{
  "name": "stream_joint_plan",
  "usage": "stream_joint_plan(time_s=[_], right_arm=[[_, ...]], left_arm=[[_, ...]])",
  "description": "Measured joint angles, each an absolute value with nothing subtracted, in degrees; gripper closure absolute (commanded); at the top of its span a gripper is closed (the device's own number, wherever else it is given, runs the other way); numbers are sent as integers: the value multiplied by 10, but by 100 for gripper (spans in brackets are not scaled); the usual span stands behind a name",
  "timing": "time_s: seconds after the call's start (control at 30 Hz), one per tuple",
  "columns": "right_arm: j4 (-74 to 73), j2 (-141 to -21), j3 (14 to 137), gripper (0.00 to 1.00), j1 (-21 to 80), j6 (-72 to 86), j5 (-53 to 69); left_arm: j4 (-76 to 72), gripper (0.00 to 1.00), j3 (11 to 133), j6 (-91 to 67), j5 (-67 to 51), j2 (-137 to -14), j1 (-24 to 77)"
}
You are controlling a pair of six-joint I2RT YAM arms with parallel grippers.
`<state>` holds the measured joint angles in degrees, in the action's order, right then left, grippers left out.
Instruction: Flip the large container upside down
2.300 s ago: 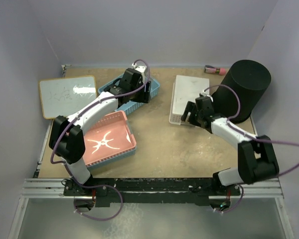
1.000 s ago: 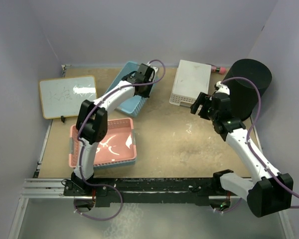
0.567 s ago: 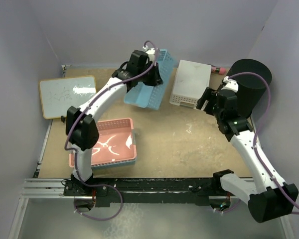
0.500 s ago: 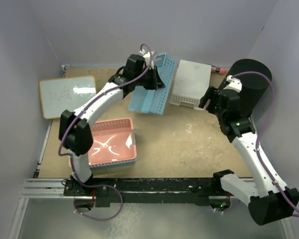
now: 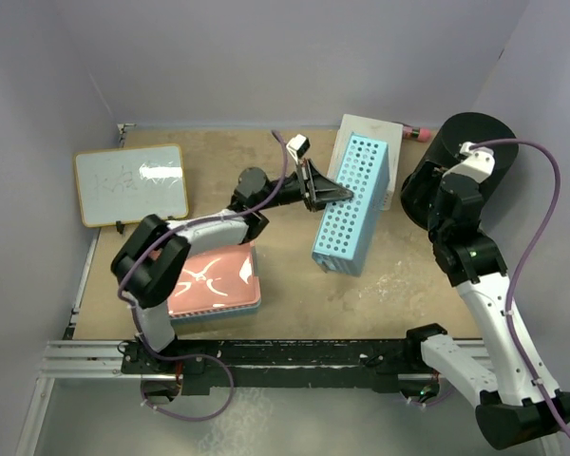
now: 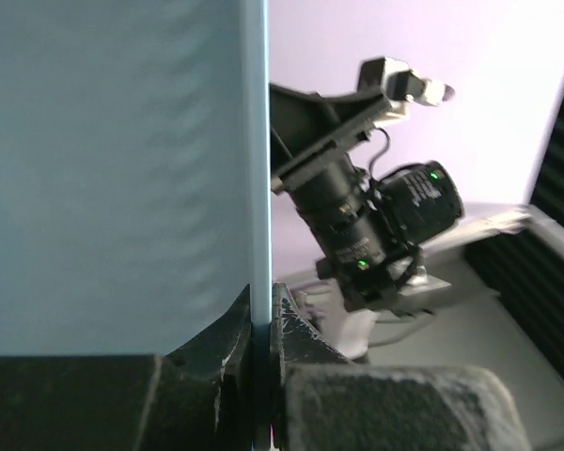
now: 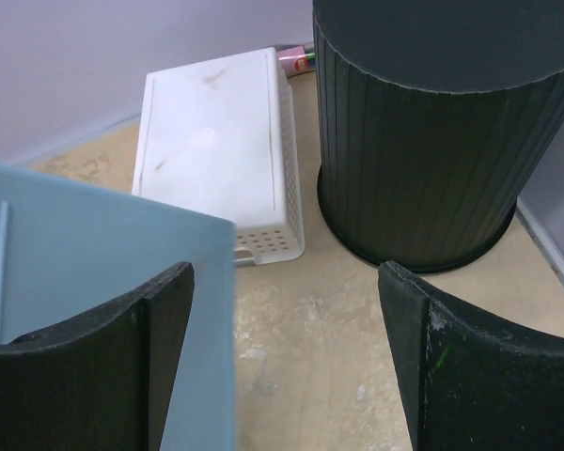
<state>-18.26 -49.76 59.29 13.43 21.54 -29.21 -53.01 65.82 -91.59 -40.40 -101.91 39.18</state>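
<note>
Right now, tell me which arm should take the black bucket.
Right: the right hand is open, with the black bucket just ahead; the left hand is clamped on the blue basket, farther off.

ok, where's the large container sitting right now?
In the top view the large container is held up by the left hand, just right of the table's middle, partly over the white basket.

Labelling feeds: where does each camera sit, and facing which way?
Top external: above, behind the bases, looking down on the table; left arm and right arm show.
Left wrist: faces the right arm past the blue basket, its fingers clamping it.
Right wrist: looks down at the black bucket; open fingers show.
Shared: the blue basket.
</note>
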Motion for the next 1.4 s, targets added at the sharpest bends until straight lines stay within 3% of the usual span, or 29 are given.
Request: stream_joint_plan(time_s=[0.2, 0.73, 0.8, 0.93, 1.0, 1.17, 1.4], right_arm=[[-186, -496, 593, 18, 134, 212, -292], [-187, -486, 593, 18, 134, 207, -290], [-187, -487, 593, 18, 134, 207, -290], [-187, -488, 593, 18, 134, 205, -290], [-187, -488, 593, 18, 134, 205, -289], [-187, -488, 593, 18, 134, 203, -289], [-187, -491, 593, 18, 134, 203, -287]], left_arm=[[-783, 100, 627, -1113, -416, -1130, 422], [-858, 100, 551, -1190, -437, -1190, 428], [-861, 93, 551, -1189, -438, -1191, 428], [-861, 62, 553, -1183, -451, -1193, 428], [-862, 53, 554, -1179, -458, -1195, 428], [-865, 46, 554, -1169, -469, -1195, 412], [-782, 45, 550, -1051, -476, -1187, 379]])
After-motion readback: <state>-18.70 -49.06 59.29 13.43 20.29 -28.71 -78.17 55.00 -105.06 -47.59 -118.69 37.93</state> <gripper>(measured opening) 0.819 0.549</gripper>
